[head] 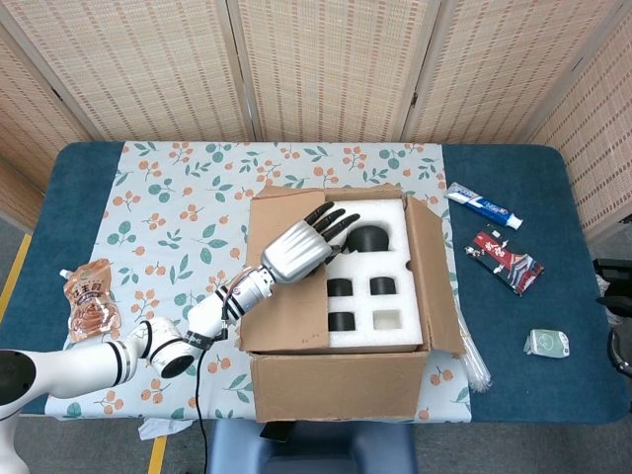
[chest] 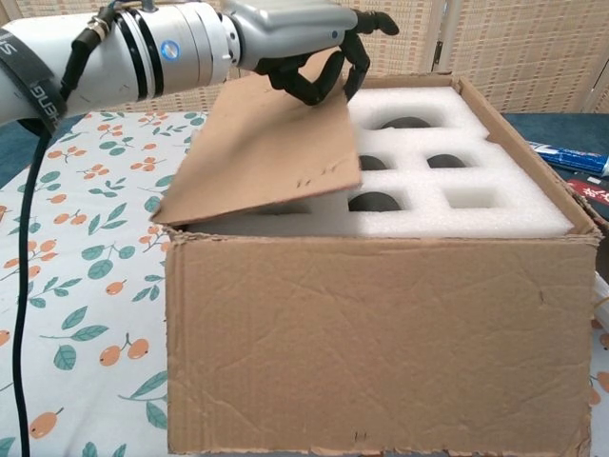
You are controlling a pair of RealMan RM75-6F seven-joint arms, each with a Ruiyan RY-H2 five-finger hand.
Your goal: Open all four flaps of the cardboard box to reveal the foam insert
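Note:
The cardboard box [head: 336, 387] [chest: 381, 343] stands at the table's front centre, with the white foam insert [head: 361, 304] [chest: 533, 214] showing inside. Its left flap [head: 281, 301] [chest: 266, 152] is tilted up off the foam, which it still partly covers. My left hand [head: 301, 242] [chest: 304, 38] grips that flap's free inner edge, dark fingers hooked under it. The right flap [head: 434, 276] leans outward and the back flap [head: 326, 195] is folded back. My right hand shows only at the head view's right edge.
A toothpaste tube [head: 482, 205] [chest: 566, 157], a red packet [head: 506, 262] and a small pale green packet [head: 548, 343] lie on the blue table right of the box. An orange pouch [head: 91, 299] lies far left. A floral cloth [head: 178, 207] covers the table under and left of the box.

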